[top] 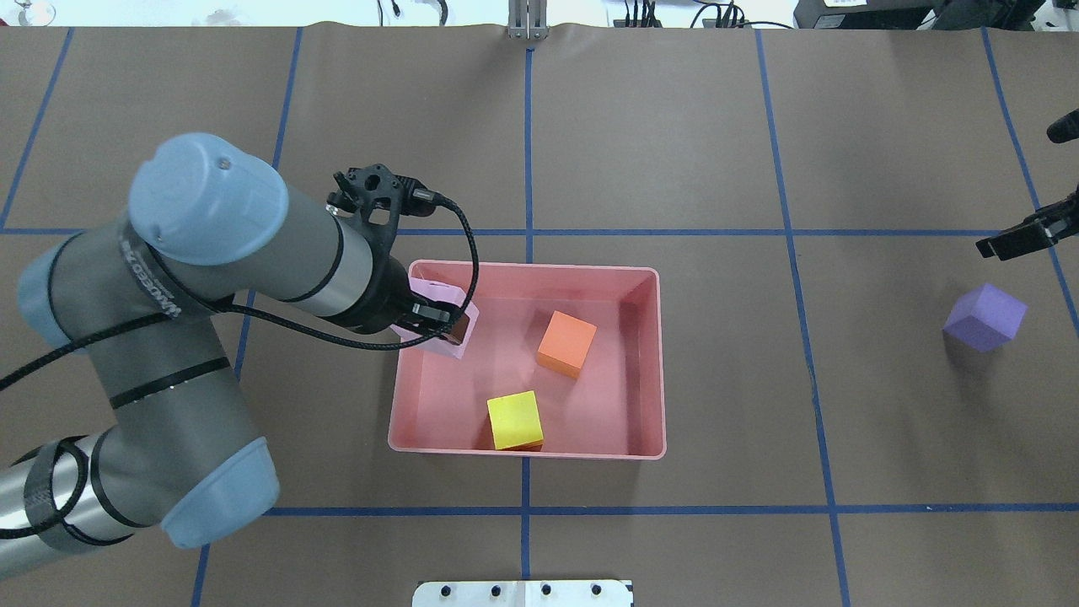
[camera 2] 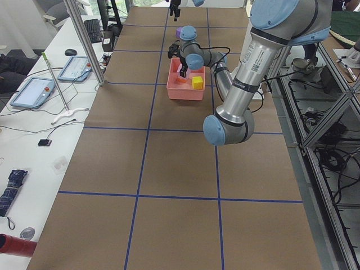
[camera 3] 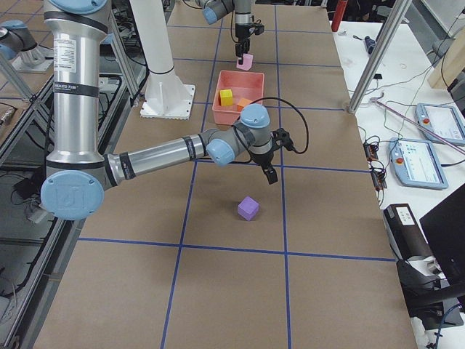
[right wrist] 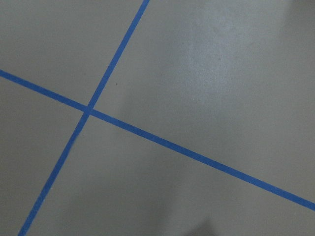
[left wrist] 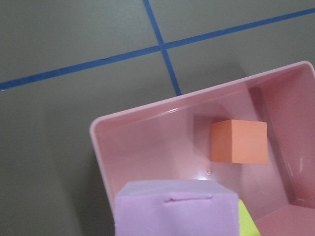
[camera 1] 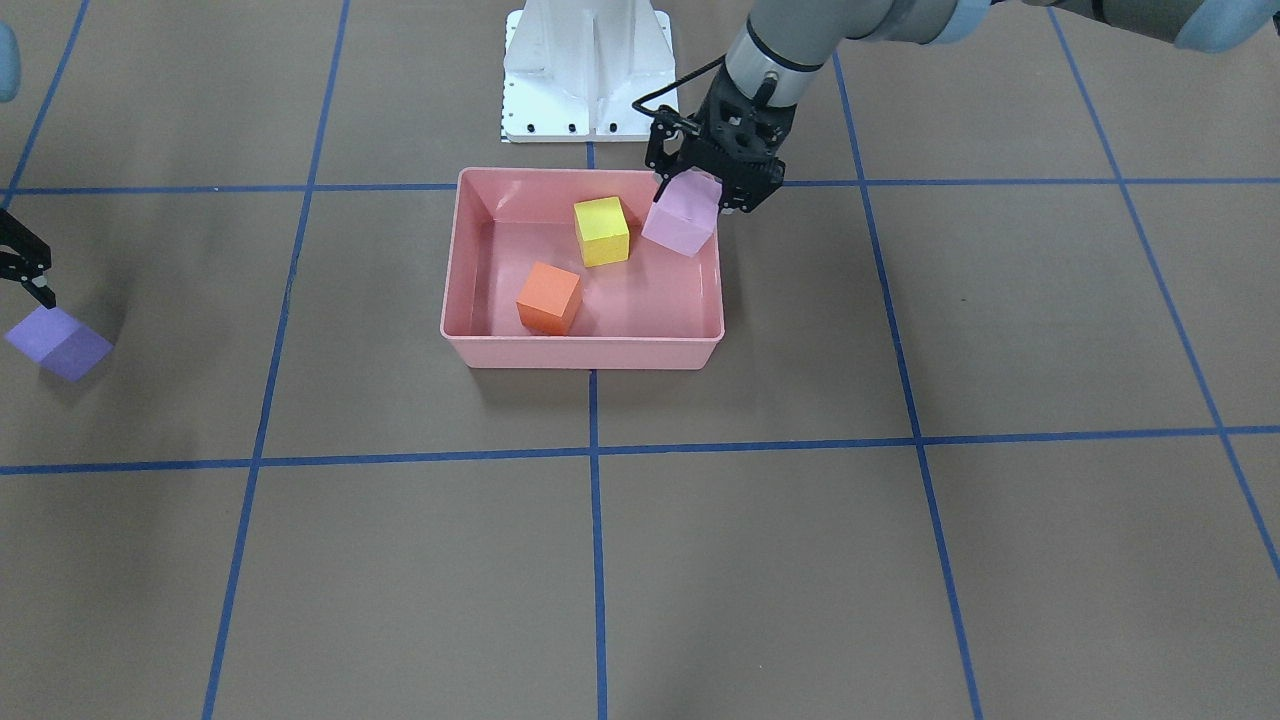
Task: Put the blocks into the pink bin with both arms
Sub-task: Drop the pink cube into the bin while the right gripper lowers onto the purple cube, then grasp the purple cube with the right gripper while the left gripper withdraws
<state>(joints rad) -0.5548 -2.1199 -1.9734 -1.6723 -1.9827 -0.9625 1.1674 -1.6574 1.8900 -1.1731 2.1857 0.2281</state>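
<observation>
The pink bin (camera 1: pixel 585 353) sits mid-table and holds an orange block (camera 1: pixel 549 297) and a yellow block (camera 1: pixel 601 231). My left gripper (camera 1: pixel 700 195) is shut on the pale pink-lilac block (camera 1: pixel 682 224), which hangs tilted over the bin's corner nearest the robot's left side (top: pixel 438 324). The purple block (top: pixel 984 317) rests on the table far out on the robot's right. My right gripper (camera 3: pixel 269 173) hovers beside it, apart from it, open and holding nothing. Only its fingers (top: pixel 1024 236) reach into the overhead view.
The white pedestal base (camera 1: pixel 588 70) stands just behind the bin. Blue tape lines grid the brown table (camera 1: pixel 800 560). Side benches with tablets and cables run along the table's far edge (camera 2: pixel 50 84).
</observation>
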